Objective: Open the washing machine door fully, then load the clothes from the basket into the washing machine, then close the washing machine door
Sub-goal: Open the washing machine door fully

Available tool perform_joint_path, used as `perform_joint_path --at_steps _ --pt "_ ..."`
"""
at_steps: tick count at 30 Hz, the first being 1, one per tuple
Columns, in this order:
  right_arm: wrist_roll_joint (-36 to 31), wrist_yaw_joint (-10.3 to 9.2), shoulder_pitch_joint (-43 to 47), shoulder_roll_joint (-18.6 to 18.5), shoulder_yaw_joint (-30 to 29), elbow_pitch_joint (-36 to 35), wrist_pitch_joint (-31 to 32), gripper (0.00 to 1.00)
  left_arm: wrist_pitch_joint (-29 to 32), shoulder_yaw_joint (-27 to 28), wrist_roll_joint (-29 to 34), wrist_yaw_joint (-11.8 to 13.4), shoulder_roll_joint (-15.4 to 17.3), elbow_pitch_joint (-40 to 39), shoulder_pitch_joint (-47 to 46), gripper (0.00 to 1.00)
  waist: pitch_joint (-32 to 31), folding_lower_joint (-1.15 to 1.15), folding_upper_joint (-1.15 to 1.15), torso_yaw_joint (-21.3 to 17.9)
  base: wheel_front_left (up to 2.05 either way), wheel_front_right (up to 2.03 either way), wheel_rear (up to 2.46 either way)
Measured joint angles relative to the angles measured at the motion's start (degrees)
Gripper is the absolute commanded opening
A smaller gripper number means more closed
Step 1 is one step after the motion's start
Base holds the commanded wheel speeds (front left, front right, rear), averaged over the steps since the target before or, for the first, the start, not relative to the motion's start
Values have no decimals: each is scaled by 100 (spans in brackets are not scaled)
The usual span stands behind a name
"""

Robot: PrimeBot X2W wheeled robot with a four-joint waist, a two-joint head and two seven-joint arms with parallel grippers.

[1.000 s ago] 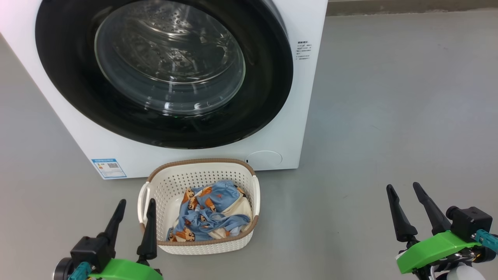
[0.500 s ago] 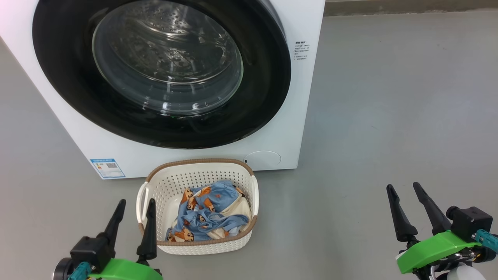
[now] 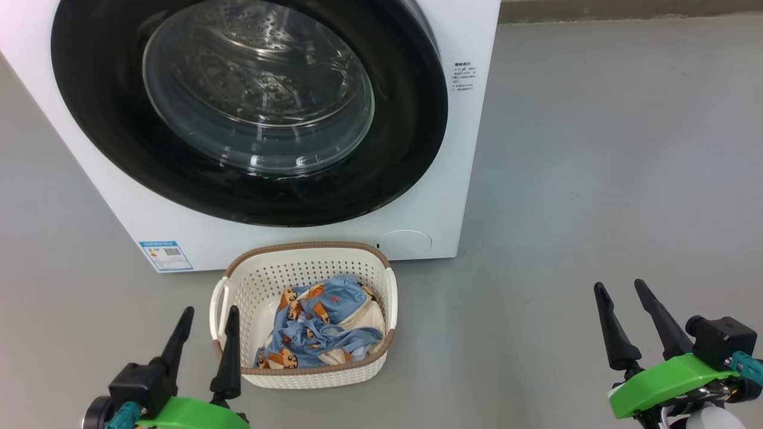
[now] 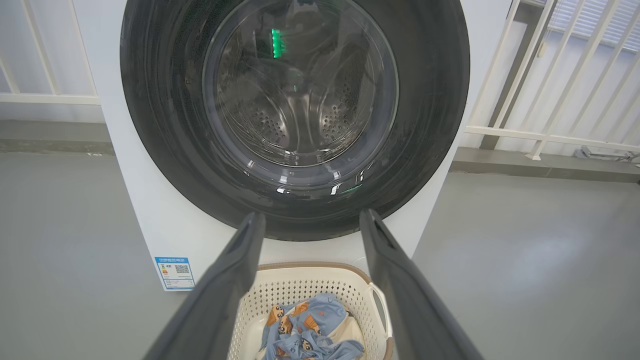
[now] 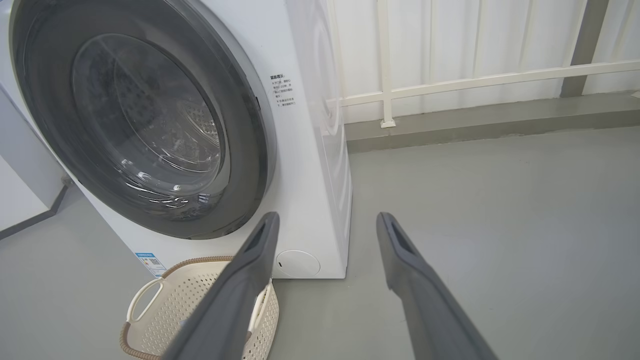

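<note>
One basket (image 3: 307,245) holding one heap of clothes (image 3: 325,325) stands just before one washing machine (image 3: 471,149), its door (image 3: 95,119) closed. Two grippers hang before the machine, left gripper (image 3: 211,308) and right gripper (image 3: 617,283), both spread wide and empty.

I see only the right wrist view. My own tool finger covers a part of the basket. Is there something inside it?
Observer: Yes. In the head view, the clothes lie in the basket: light blue with orange faces.
Operator: Where is the left tool?
Observer: The left tool is low, by the basket's left side. It is open and holds nothing.
Operator: The glass reflects too much here. Is the inside of the machine empty?
Observer: The left wrist view looks straight through the door. The steel drum shows no clothes.
</note>
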Motion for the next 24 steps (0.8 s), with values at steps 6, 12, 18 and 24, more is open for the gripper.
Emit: perform_joint_path --at_steps 6,12,18,24 --pt "10 0 -24 3 -16 0 0 100 0 -8 0 -8 0 19 0 100 43 0 0 19 0 0 0" --pt "136 0 -204 7 -57 -8 0 100 0 -8 0 -8 0 18 -22 100 169 0 0 35 0 0 0" --pt "324 0 -539 -82 -73 54 0 100 0 -108 -49 -7 -1 -7 -177 100 328 0 0 59 0 0 0" --pt "523 0 -901 -261 -215 146 0 100 -21 -137 -134 3 -1 -46 -243 100 513 0 0 121 0 0 0"
